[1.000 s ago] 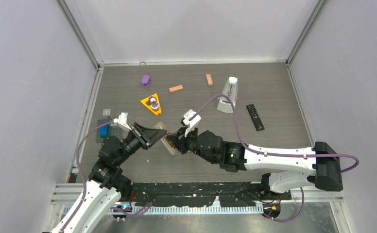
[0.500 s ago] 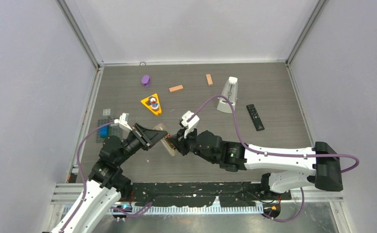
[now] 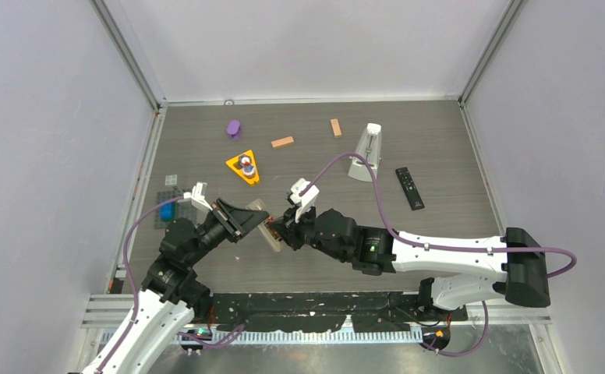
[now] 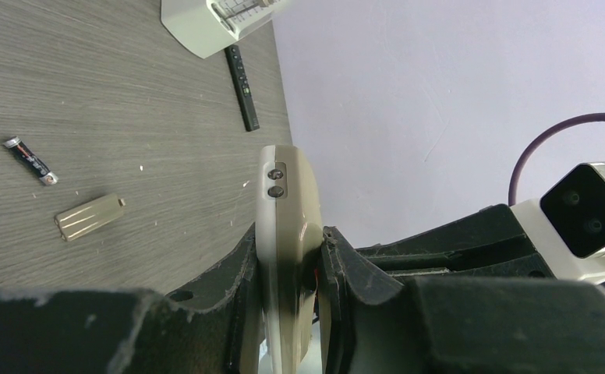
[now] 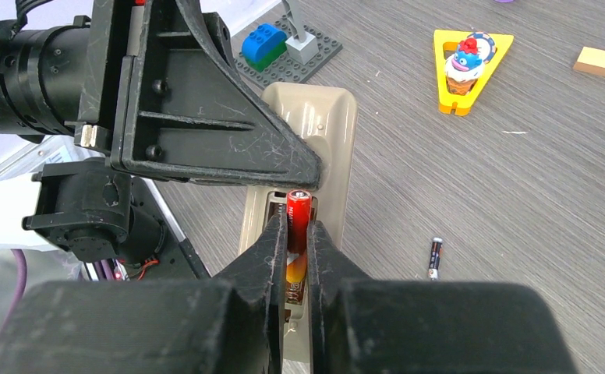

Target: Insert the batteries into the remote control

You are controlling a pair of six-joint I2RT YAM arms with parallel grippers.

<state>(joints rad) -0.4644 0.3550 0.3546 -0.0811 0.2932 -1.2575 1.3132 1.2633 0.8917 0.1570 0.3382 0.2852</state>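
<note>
My left gripper [image 4: 288,257] is squeezed tight on the tan remote [image 4: 284,195]. It holds the remote up off the table [image 3: 440,140], with one finger on each side. The back of the remote is open, and I can see the long battery slot in the right wrist view.

My right gripper [image 5: 295,226] pinches a red battery [image 5: 298,214] between its two fingers. The battery is right over the open slot and lined up along it. Its top end pokes out past the fingertips. I think its low end is down in the slot, but the fingers hide that part. I cannot tell if it sits all the way in. The two grippers are very close, almost nose to nose, near the front middle of the table.

A second battery [image 4: 30,161], a dark one, lies flat on the table by itself. Near it lies a small tan cover [image 4: 89,216], also flat, and the two do not touch.

A black remote [image 3: 409,188] lies far over on the right side of the table, near a white stand [image 3: 364,152]. Behind the grippers sits a yellow triangle [image 3: 243,167] with a little toy on it. On the left is a grey brick plate [image 5: 327,56] with a blue brick [image 5: 264,43] on top.
</note>
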